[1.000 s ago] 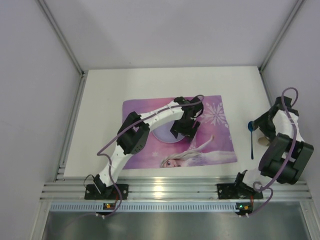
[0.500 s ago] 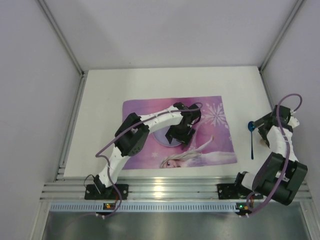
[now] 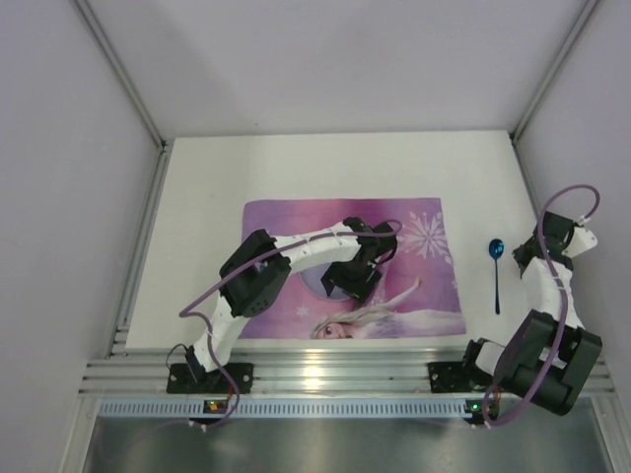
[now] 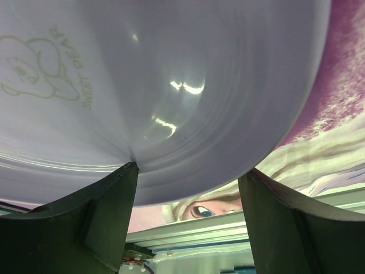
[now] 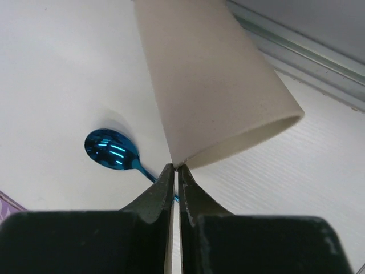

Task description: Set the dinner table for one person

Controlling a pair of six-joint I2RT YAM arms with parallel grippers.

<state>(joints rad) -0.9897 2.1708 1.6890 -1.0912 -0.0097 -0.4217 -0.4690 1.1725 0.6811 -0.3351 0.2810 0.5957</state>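
The dinner table (image 3: 296,163), white with an aluminium rail along its near edge, lies under everything. On it the placemat (image 3: 281,222) carries a lavender plate (image 4: 171,74); the left gripper (image 4: 191,171) has its fingers spread, one touching each side of the plate's near rim, and I cannot tell whether it clamps. Right of the placemat a blue spoon (image 3: 496,250) lies on bare tabletop, and the right gripper (image 5: 176,166) has its fingers pressed together, tips at the rim of a beige cup (image 5: 211,85).
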